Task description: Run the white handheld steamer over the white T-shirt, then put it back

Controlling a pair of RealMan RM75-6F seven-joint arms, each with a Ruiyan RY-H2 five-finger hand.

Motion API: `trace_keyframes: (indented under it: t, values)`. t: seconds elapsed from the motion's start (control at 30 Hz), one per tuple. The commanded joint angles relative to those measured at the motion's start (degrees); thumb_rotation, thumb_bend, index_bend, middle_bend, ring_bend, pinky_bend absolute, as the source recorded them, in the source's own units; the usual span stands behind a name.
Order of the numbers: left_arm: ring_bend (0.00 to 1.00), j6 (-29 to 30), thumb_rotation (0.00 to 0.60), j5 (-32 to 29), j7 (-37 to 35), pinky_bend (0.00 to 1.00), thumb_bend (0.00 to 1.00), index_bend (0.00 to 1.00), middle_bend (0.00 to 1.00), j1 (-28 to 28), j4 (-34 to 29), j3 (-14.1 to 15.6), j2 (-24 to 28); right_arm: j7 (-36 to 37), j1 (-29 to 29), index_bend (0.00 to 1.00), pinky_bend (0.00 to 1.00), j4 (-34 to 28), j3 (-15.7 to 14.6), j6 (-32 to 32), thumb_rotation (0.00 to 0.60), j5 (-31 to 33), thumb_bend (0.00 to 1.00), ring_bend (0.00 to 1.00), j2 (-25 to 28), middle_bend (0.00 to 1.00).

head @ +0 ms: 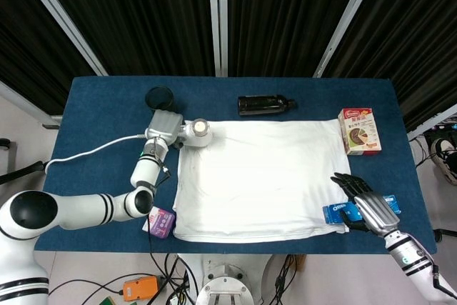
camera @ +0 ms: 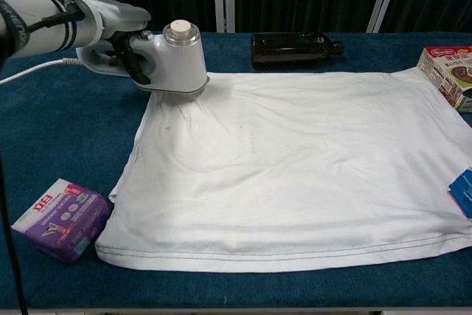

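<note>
The white T-shirt lies flat across the blue table. My left hand grips the handle of the white handheld steamer. The steamer sits at the shirt's far left corner, partly off the cloth, with its white cord trailing left. My right hand rests near the table's front right edge, fingers spread, over a blue Oreo pack; whether it grips the pack cannot be told. The chest view does not show that hand.
A black cup stands just behind the steamer. A dark bottle lies beyond the shirt. A snack box is at the right, a purple packet at the front left.
</note>
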Motion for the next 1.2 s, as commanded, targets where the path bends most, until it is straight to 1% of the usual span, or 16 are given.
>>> trace_keyframes:
  t: [0.03,0.13,0.3,0.4,0.5,0.57,0.63,0.67,0.73,0.8,0.83,0.9,1.0,1.03,1.1,1.2]
  values:
    - [0.79,0.1,0.203,6.0,-6.2,0.65,0.79,0.86,0.91,4.4,-8.7,-1.0,6.2,0.3,-0.3,0.06,0.11,0.1,0.2,0.8,0.6,0.1,0.67,0.02,0.4,0.1]
    - [0.79,1.4,0.204,10.1,-7.7,0.65,0.78,0.86,0.9,7.1,-12.4,0.9,9.2,0.8,-0.9,0.06,0.11,0.1,0.6,2.3,0.6,0.3,0.67,0.02,0.9,0.1]
    - [0.77,5.2,0.198,15.1,-9.6,0.65,0.76,0.85,0.88,12.2,-15.3,4.9,11.8,1.4,-1.8,0.06,0.11,0.3,0.9,4.2,0.6,0.5,0.67,0.02,1.8,0.1]
    - [0.75,5.4,0.198,16.6,-11.8,0.65,0.74,0.85,0.87,14.9,-14.6,6.4,12.1,1.7,-2.2,0.06,0.11,0.4,1.0,4.8,0.6,0.6,0.67,0.02,1.9,0.1]
    - [0.74,3.6,0.197,16.4,-12.8,0.65,0.72,0.83,0.85,16.9,-12.6,7.9,12.3,1.6,-2.4,0.06,0.11,0.4,1.0,5.1,0.6,0.4,0.67,0.02,1.9,0.1]
    - [0.73,2.3,0.198,15.7,-13.0,0.62,0.71,0.82,0.84,17.7,-10.9,8.4,12.3,1.4,-2.4,0.06,0.11,0.3,1.0,5.1,0.6,0.2,0.67,0.02,1.8,0.1]
    - [0.71,1.5,0.2,15.3,-14.0,0.58,0.7,0.81,0.82,18.4,-10.1,8.1,12.2,1.3,-2.4,0.06,0.11,0.2,1.0,5.1,0.6,0.0,0.67,0.02,1.8,0.1]
    - [0.69,1.3,0.201,15.4,-14.6,0.56,0.67,0.78,0.79,18.7,-9.8,7.9,12.1,1.2,-2.5,0.06,0.11,0.1,1.0,5.2,0.6,0.0,0.67,0.02,1.8,0.1]
    - [0.59,1.1,0.202,16.2,-15.7,0.5,0.57,0.67,0.68,19.5,-9.5,7.6,12.1,1.0,-2.5,0.06,0.11,-0.1,1.1,5.4,0.6,-0.1,0.67,0.02,1.8,0.1]
    - [0.44,1.6,0.203,17.6,-16.4,0.42,0.4,0.49,0.51,20.2,-9.6,7.3,12.2,0.8,-2.6,0.06,0.11,-0.2,1.2,5.5,0.6,-0.1,0.67,0.02,1.9,0.1]
    - [0.37,1.9,0.203,18.4,-16.7,0.39,0.33,0.42,0.44,20.5,-9.8,7.1,12.2,0.7,-2.6,0.06,0.11,-0.3,1.2,5.5,0.6,-0.1,0.67,0.02,1.9,0.1]
    - [0.27,2.5,0.202,19.9,-16.9,0.33,0.22,0.3,0.34,21.1,-10.1,7.0,12.2,0.6,-2.6,0.06,0.11,-0.5,1.3,5.6,0.6,-0.1,0.67,0.02,2.0,0.1]
    - [0.17,2.8,0.196,21.5,-17.3,0.26,0.14,0.16,0.21,21.7,-10.8,6.7,12.5,0.5,-2.7,0.06,0.11,-0.7,1.4,5.7,0.6,-0.1,0.67,0.02,2.2,0.1]
    - [0.15,2.9,0.194,21.8,-17.3,0.24,0.13,0.13,0.18,21.9,-11.2,6.6,12.8,0.5,-2.8,0.06,0.11,-0.7,1.4,5.8,0.6,0.0,0.67,0.02,2.3,0.1]
    - [0.07,3.5,0.175,22.8,-17.7,0.16,0.1,0.04,0.09,22.5,-13.0,6.4,14.0,0.6,-3.0,0.06,0.11,-0.8,1.5,5.9,0.6,0.2,0.67,0.02,2.6,0.1]
    - [0.02,6.5,0.167,26.3,-19.4,0.11,0.09,0.0,0.04,24.4,-16.4,6.1,16.7,1.0,-3.4,0.06,0.11,-0.8,1.8,6.6,0.6,0.7,0.67,0.02,3.1,0.1]
